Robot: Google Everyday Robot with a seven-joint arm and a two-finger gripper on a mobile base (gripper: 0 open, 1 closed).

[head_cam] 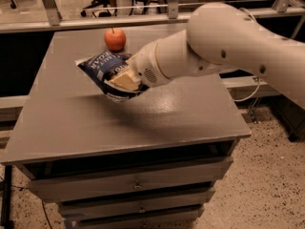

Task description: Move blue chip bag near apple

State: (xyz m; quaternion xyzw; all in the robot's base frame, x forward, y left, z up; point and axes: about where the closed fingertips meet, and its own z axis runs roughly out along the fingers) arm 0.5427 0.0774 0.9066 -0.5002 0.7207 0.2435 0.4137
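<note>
My gripper [125, 81] sits at the end of my arm [214, 46], above the middle-left part of the table [143, 123]. It is clamped on the near, lower end of the blue chip bag [102, 67]. I can make out little of the fingers themselves, since they are sunk in the crinkled foil. But the bag hangs clear of the tabletop with its shadow beneath it, so I judge the hold to be firm. The bag's long axis runs away from my wrist, up and to the left in the camera view, and its free end points toward the left edge of the table. The apple [115, 38] stands upright near the far edge, off to the far side of the bag. What matters for the coming move is that the apple lies off to the far side of the line in which my gripper and the bag point. The bag's top edge looks close under the apple, almost touching it. With the bag in the air and only this one angle, though, I cannot be sure how much tabletop really lies between them. My judgement is that some reach forward is still left. The next thing is to lower the bag onto the table short of the apple, without pushing the bag into it and setting it rolling.
</note>
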